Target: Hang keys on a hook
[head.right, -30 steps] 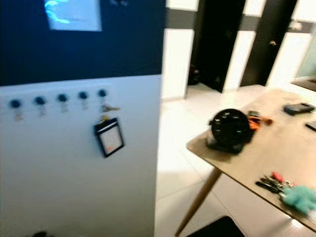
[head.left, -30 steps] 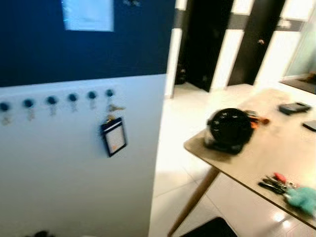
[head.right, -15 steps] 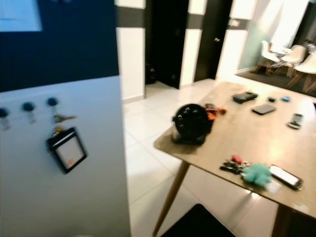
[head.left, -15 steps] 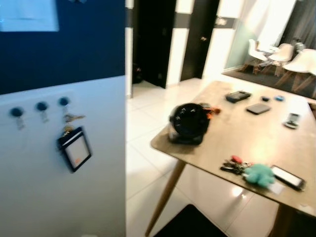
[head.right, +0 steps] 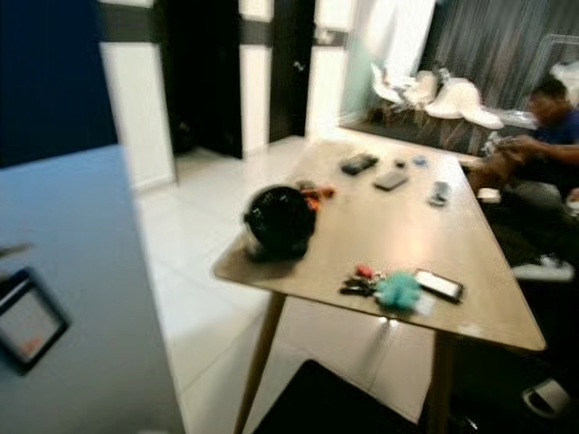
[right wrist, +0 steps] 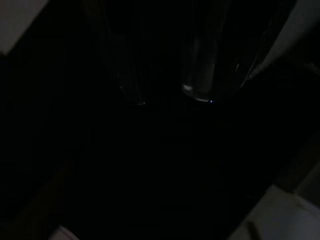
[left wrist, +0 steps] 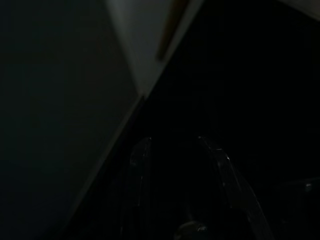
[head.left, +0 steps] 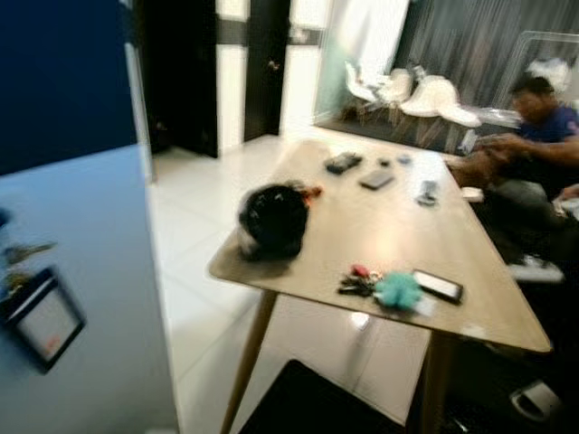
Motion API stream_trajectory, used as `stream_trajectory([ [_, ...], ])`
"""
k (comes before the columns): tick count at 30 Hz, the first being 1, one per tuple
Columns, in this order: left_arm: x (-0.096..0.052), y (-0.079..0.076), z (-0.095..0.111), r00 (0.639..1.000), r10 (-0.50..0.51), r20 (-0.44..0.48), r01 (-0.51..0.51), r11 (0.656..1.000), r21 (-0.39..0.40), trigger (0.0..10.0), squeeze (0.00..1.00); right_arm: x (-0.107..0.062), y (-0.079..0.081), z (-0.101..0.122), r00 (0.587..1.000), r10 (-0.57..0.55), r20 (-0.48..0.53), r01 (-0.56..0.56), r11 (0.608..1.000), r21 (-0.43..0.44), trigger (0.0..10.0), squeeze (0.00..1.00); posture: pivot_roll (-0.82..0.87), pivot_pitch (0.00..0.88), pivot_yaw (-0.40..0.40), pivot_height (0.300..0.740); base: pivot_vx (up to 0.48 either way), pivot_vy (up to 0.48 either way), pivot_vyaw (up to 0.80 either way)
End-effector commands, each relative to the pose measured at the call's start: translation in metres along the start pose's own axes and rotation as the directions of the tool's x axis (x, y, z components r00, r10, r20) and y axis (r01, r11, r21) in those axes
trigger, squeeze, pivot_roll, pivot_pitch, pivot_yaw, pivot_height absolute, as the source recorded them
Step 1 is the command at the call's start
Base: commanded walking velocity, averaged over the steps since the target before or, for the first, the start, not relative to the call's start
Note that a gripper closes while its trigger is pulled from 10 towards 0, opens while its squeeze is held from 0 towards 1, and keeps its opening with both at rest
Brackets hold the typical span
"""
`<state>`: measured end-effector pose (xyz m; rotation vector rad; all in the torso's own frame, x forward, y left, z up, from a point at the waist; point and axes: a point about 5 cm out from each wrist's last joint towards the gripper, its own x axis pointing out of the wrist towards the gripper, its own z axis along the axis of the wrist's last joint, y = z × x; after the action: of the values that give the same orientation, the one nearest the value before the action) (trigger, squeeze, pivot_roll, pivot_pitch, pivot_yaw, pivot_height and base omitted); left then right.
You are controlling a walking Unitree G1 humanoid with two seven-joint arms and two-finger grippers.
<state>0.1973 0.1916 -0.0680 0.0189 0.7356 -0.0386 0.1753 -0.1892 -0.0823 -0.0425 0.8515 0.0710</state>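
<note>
A bunch of keys point(head.left: 360, 282) with a teal fluffy charm point(head.left: 398, 289) lies near the front edge of a wooden table point(head.left: 380, 226). On the pale wall panel point(head.left: 99, 271) at the far left, a small key point(head.left: 25, 250) and a black badge holder point(head.left: 41, 318) hang from a hook. Both arms hang idle. In the dark left wrist view my left gripper point(left wrist: 173, 143) has its fingers apart, over a dark floor. In the right wrist view my right gripper point(right wrist: 166, 97) also has a gap between its fingers, with nothing in it.
A black round object point(head.left: 274, 220) sits at the table's near corner, and a phone point(head.left: 438, 286) lies beside the keys. More small devices point(head.left: 375, 178) lie further back. A person point(head.left: 543, 127) sits at the far right. A dark mat point(head.left: 308, 402) lies below the table; white chairs point(head.left: 425, 90) stand behind.
The camera has swung to the right: the wall with its hooks has slid to the left edge, and a seated person has come into view.
</note>
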Motion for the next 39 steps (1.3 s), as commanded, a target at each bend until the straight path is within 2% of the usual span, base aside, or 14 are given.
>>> stream_trajectory([
  [1,0.0,-0.003,-0.002,1.0,-0.008,-0.003,0.008,1.0,0.005,10.0,0.0,-0.001,-0.001,-0.002,1.0,-0.001,-0.003,0.001,1.0,0.003,10.0,0.0,0.06,0.029,-0.025,0.74,0.0,0.0,-0.8],
  [14,-0.001,-0.001,-0.002,1.0,0.01,0.01,-0.009,1.0,-0.018,10.0,0.0,0.001,0.0,0.003,1.0,0.013,0.002,-0.013,1.0,-0.023,10.0,0.0,0.06,0.027,-0.041,0.74,0.0,0.0,-0.8],
  [17,-0.001,-0.001,-0.001,1.0,0.015,0.02,-0.014,1.0,-0.023,10.0,0.0,0.001,0.002,0.005,0.999,0.033,0.011,-0.033,0.999,-0.006,10.0,0.0,0.06,0.027,-0.041,0.74,0.0,0.0,-0.56],
  [29,-0.001,-0.001,0.003,0.999,0.021,0.046,-0.02,0.999,-0.034,10.0,0.0,0.002,0.006,0.003,0.999,0.052,-0.004,-0.052,0.998,-0.037,10.0,0.0,0.06,0.022,-0.041,0.74,0.0,0.0,0.0],
  [33,0.002,-0.002,0.012,0.996,0.021,0.084,-0.017,0.999,-0.044,10.0,0.0,0.002,0.007,0.003,0.999,0.05,-0.002,-0.05,0.998,-0.039,10.0,0.0,0.06,0.025,-0.028,0.74,0.0,0.0,0.0],
  [39,0.003,-0.003,0.016,0.996,0.002,0.091,0.001,1.0,-0.027,10.0,0.0,0.0,0.006,-0.003,0.999,0.041,-0.006,-0.041,0.999,-0.029,10.0,0.0,0.05,0.028,-0.013,0.74,0.0,-0.043,0.0],
])
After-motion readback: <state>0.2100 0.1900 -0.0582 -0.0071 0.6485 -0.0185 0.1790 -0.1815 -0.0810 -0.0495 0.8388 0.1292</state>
